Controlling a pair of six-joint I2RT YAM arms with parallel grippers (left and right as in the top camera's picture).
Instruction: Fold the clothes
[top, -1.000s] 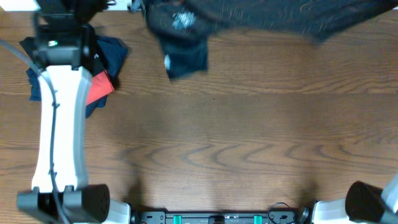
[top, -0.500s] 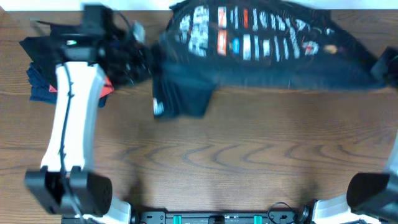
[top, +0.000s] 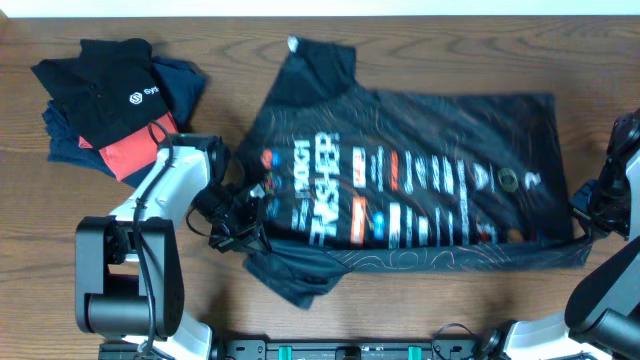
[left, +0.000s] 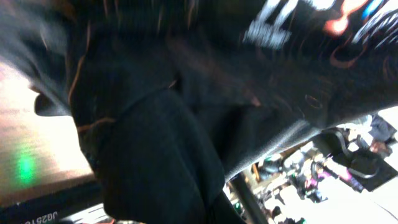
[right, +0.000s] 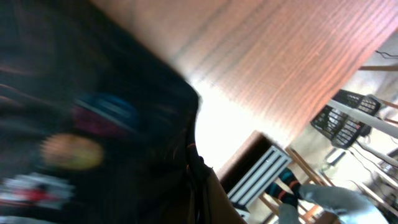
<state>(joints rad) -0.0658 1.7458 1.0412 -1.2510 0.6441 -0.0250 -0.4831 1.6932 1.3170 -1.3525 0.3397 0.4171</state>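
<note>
Wooden table (top: 400, 310): one pile of garments at its far left corner. Uppermost is a plain black top (top: 105, 80) bearing a small white logo (top: 140, 97). A navy garment (top: 182, 85) protrudes from beneath the black top on its right side. A coral-red garment (top: 135, 152) shows under the black top's near edge, touching it. The pile is loosely stacked, with uneven edges.
</note>
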